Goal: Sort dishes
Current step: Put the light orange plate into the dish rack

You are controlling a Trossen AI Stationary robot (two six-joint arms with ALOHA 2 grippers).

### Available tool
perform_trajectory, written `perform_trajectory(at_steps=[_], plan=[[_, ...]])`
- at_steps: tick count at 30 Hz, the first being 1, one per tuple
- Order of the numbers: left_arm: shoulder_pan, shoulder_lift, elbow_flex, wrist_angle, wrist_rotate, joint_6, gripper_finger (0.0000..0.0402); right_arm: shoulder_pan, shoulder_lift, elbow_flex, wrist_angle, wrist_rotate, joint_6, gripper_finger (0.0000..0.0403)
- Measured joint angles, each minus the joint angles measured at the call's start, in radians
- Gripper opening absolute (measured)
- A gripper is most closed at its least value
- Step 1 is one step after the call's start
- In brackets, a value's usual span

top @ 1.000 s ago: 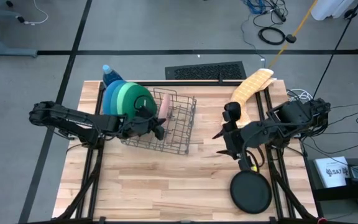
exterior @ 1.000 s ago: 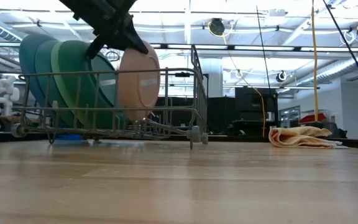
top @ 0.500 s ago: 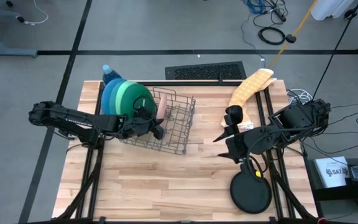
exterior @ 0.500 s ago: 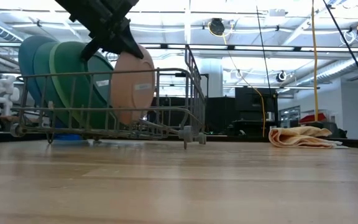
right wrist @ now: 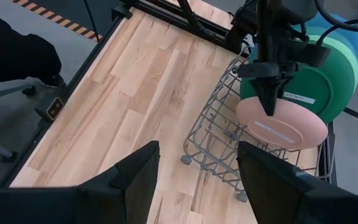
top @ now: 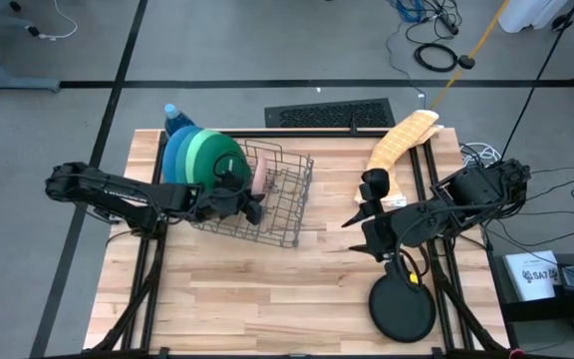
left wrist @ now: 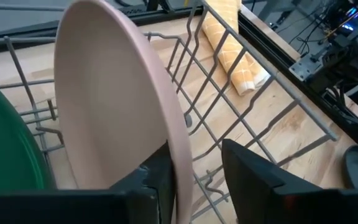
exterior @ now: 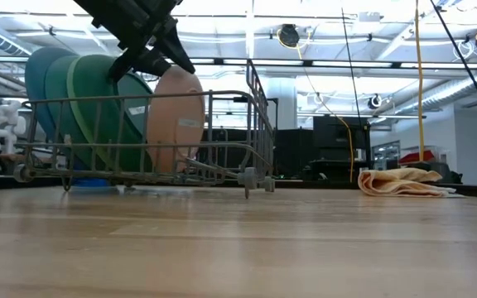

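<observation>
Pink plate [left wrist: 114,106]: stood on edge in the wire rack [top: 282,204], right beside a green plate [exterior: 98,112]; its rim sat between the left gripper's fingers, and from the left wrist view there looked to be a slim gap on one side; I judged the pinch loosening, not a firm clamp.
Left gripper [exterior: 160,51]: poised over the top edge of the pink plate, jaws parted around that rim; whether they touched it I could not tell.
Big plates: blue plate [top: 174,150], teal plate [exterior: 56,91] and two green ones stood racked in a row at the rack's far-left end; four large ones looked sorted.
Black plate [top: 403,307]: lay flat on the table [top: 247,299] near the front edge, well apart from the rack; that one looked left to do.
Right gripper [top: 367,227]: hung above the table just behind the black plate, fingers half open, holding nothing.
Progress: five of six in the rack by my reckoning; one to go.
Surroundings: blue soap bottle [top: 172,118] behind the rack; folded yellow cloth [top: 399,142] at the far right of the table.
In the way: the rack's open slots lay on the pink plate's right side; the left arm sat beside them, so I reckoned it needed to clear off first.
</observation>
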State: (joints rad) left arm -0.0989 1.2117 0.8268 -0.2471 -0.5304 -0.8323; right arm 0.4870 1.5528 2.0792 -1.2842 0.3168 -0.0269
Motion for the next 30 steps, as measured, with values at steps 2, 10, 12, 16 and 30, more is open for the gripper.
perform_trajectory(at_steps=[2, 10, 12, 16, 30], plan=[[-0.001, -0.012, -0.001, 0.002, 0.000, 0.008, 0.0128, 0.000, 0.000, 0.000, 0.000, 0.000, 0.003, 0.0210], [0.001, -0.048, -0.001, -0.009, 0.003, 0.053, 0.0130, 0.000, 0.000, 0.000, 0.000, 0.000, 0.005, 0.0210], [0.001, -0.053, -0.001, -0.010, 0.003, 0.053, 0.0130, 0.000, 0.000, 0.000, 0.000, 0.000, 0.005, 0.0210], [0.001, -0.076, -0.001, -0.007, -0.010, 0.062, 0.0130, 0.000, 0.000, 0.000, 0.000, 0.000, 0.011, 0.0210], [0.001, -0.108, 0.000, -0.003, -0.082, 0.130, 0.0130, 0.000, 0.038, 0.000, -0.001, -0.004, 0.008, 0.0210]])
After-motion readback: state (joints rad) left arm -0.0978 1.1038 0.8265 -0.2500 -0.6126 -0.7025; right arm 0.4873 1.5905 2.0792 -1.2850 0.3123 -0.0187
